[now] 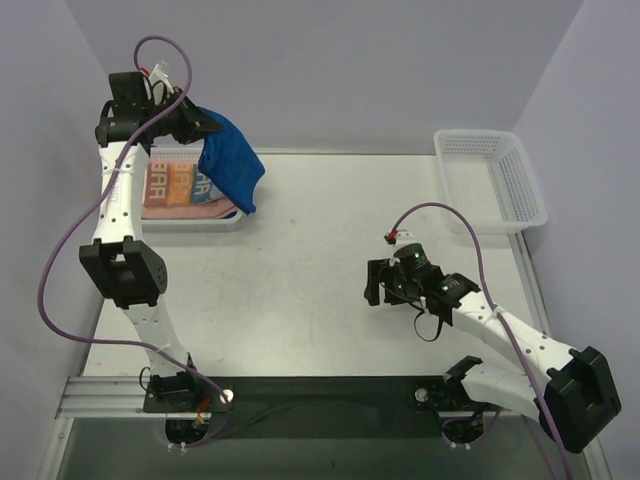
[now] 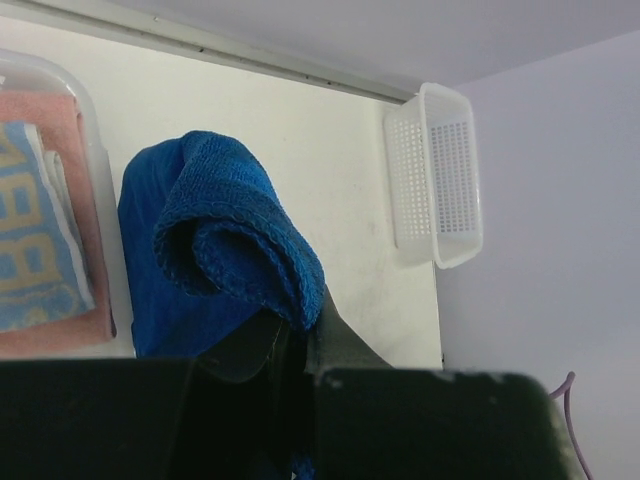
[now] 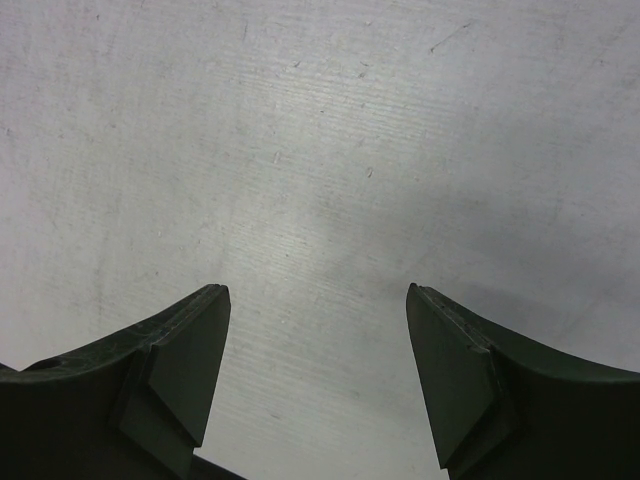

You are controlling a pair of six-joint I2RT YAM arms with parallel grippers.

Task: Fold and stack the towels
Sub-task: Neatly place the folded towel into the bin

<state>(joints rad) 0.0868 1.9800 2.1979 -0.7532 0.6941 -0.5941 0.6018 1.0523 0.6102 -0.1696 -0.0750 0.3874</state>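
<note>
As the left end effector (image 1: 192, 122) clenches the blue towel (image 1: 232, 165), dangling below it above the tray (image 1: 200, 226) holding the pink towel (image 1: 205, 210) and lettered towel (image 1: 180, 185), while the right end effector (image 3: 315, 300) gapes empty, stacking seems in hand, and next the blue towel likely needs lowering onto that pile.

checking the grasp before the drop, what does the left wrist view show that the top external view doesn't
Only the left wrist view: the rolled fold of the blue towel pinched in the shut left pincer.
Only the top external view: the right pincer, open over bare table.
Both: the blue towel hanging at the right end of the tray, which holds the pink towel and the lettered towel, and the mesh basket at the table's far right.
</note>
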